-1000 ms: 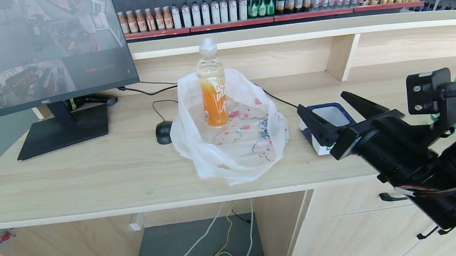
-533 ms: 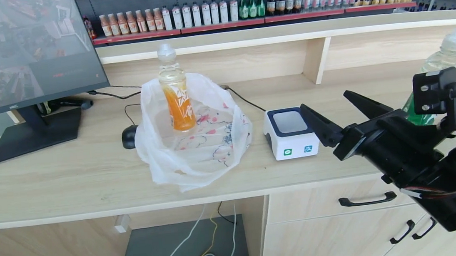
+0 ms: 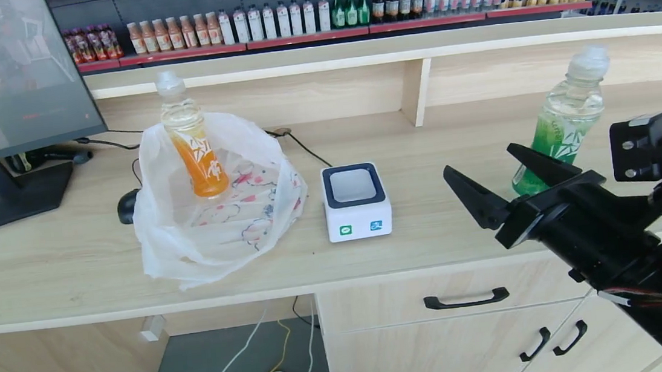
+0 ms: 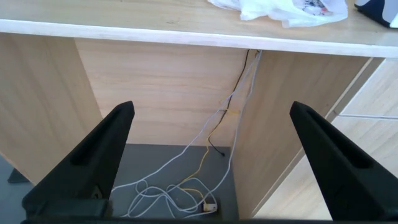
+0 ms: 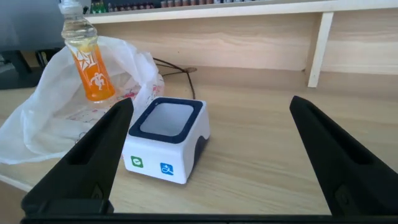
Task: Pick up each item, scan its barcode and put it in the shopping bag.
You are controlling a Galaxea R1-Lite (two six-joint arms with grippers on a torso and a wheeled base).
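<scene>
While the green bottle [image 3: 564, 121] stands upright on the counter [image 3: 71, 259] at the robot's right, well apart from the scanner [image 3: 357, 202] and the shopping bag [image 3: 220, 233], the head view shows the right gripper [image 3: 477, 158] just in front of it, jaws spread wide and empty. An orange bottle [image 3: 193, 144] already stands inside the bag. From where I stand the green one looks like thin, smooth plastic. I would judge it light to middling in weight, slightly yielding under a squeeze and easy to tip, being tall and narrow. The labelled middle of the body seems the safest place to take hold, low enough to keep it steady, with the barcode left uncovered for scanning. Down in the left wrist view, the left gripper [image 4: 211, 109] hangs just out past the counter edge, higher than the top, with its jaws apart and nothing between them, above loose cables [image 4: 186, 186]. Across the right wrist view, the open jaws frame the scanner, with the bag and the orange bottle beyond it.
</scene>
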